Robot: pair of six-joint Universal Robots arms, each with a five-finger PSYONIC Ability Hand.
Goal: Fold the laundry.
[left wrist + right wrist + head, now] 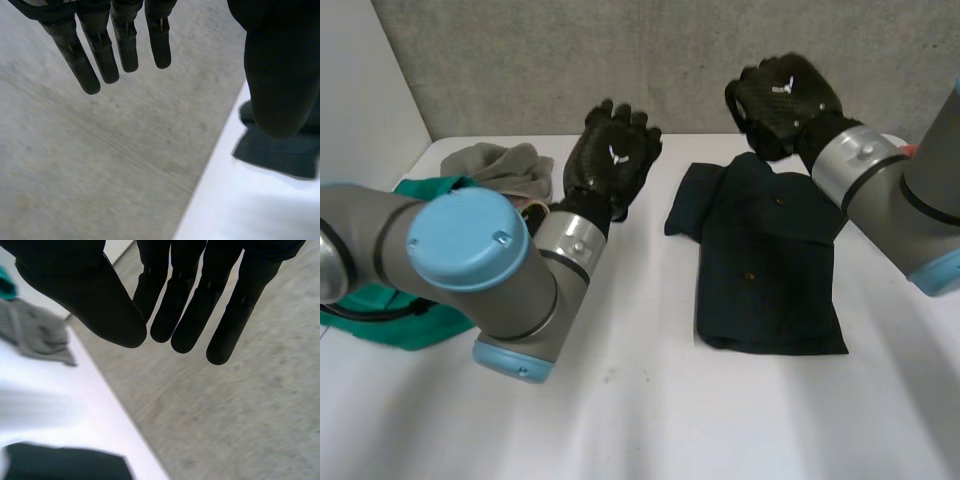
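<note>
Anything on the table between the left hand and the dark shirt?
No. In the head view, only a strip of white table separates the left hand from the dark shirt.

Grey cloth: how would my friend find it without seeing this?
Look at the far edge of the white table, by the wall, on the robot's left side. The grey cloth lies there beside the left hand, behind the green garment. It is crumpled and pale grey; the dark shirt lies flat.

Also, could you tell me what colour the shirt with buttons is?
The shirt is dark navy, clearest in the head view.
</note>
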